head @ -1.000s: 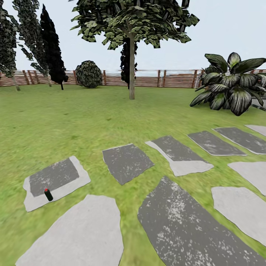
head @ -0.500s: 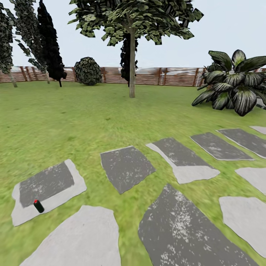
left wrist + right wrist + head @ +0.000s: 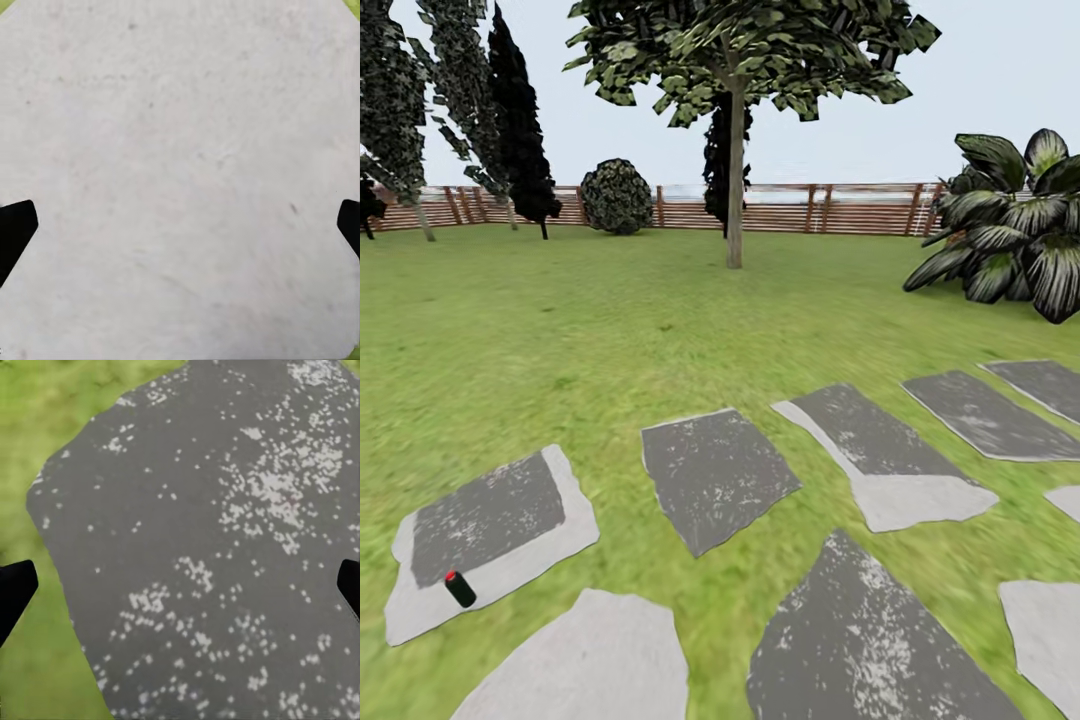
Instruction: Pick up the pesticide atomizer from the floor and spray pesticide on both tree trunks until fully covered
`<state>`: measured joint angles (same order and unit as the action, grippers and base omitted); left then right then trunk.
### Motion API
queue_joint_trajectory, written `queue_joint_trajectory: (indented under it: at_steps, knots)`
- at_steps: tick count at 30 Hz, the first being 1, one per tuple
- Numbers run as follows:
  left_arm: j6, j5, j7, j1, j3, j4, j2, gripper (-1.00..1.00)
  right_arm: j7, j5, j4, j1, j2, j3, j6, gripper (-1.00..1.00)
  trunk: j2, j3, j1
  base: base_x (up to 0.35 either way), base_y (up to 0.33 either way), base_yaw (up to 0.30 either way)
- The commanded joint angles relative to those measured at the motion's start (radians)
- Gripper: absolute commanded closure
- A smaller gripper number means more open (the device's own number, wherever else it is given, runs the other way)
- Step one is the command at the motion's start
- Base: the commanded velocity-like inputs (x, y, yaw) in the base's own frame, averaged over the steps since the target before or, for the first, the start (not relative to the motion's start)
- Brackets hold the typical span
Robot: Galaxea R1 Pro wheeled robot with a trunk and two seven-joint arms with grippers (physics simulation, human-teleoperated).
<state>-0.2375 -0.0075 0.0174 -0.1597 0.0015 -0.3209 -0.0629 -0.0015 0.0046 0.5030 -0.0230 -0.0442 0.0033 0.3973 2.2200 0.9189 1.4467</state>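
A dark grey stepping stone [image 3: 225,562], speckled with pale flecks that cluster most thickly toward one side, lies directly beneath the right gripper [image 3: 180,589]. Blurred green lawn [image 3: 45,457] borders the stone along its irregular edge. The gripper's two black fingertips [image 3: 13,592] show at opposite edges of the picture, spread wide apart with nothing between them.

The head camera looks forward across the lawn [image 3: 560,330] toward the fence [image 3: 840,208]; each wrist camera stares straight down between its fingertips at stepping stones [image 3: 180,165].
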Motion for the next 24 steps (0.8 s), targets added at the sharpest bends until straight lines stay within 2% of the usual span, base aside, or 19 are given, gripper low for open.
queue_joint_trajectory:
  at_steps: [1,17,24]
  knots:
    - [0.000,0.000,0.000,0.000,0.000,0.000,0.000,-1.00,0.000,0.000,0.000,0.000,0.000,0.000,0.000,-1.00,0.000,0.000,0.000,0.341,0.000,0.258]
    - [0.001,0.000,0.000,0.000,0.000,-0.001,0.000,-1.00,0.000,0.000,0.000,0.000,0.001,0.000,0.000,-1.00,0.000,0.000,0.000,0.341,0.000,0.274]
    - [0.000,0.000,0.000,0.000,0.000,0.000,0.000,-1.00,0.000,0.000,-0.001,0.000,0.001,0.000,0.000,-1.00,0.000,0.000,0.000,0.338,-0.078,0.278]
